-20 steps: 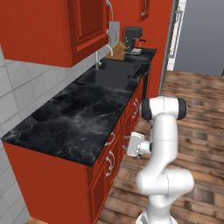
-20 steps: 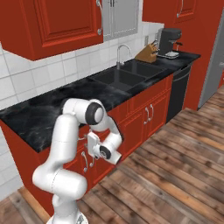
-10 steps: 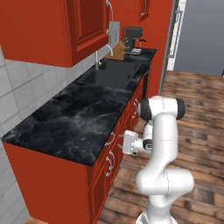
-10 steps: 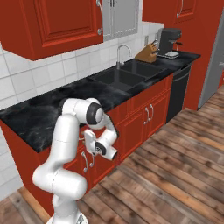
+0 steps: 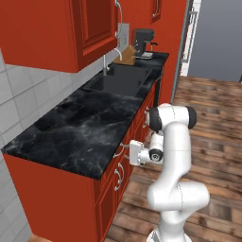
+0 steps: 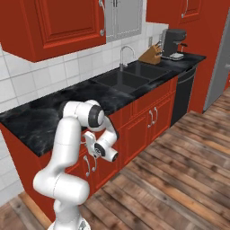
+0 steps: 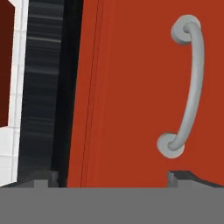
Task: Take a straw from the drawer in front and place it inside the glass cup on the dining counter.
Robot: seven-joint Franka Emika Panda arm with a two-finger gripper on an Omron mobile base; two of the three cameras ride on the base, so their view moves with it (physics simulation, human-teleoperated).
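The drawer [image 7: 127,109] is shut; its red front faces the hand close up, with the curved silver handle [image 7: 190,87] off to one side of my fingertips. My gripper [image 7: 113,179] is open, with nothing between the two dark tips. From the base cameras the gripper [image 5: 129,152] hovers just in front of the drawer handle [image 5: 119,150] under the black worktop, and it appears again as the gripper [image 6: 87,141] from the right. The straw, the glass cup and the dining counter are out of view.
A black marble worktop [image 5: 90,127] runs along the wall, with a sink [image 5: 124,79], faucet [image 6: 123,53], knife block [image 6: 150,56] and coffee machine [image 6: 173,42] farther on. Red cabinet doors [image 6: 150,119] line the base. Wooden floor [image 6: 179,179] lies open behind the arm.
The hand has moved in toward the drawer front, closing the gap to the handle. The jaws stay open.
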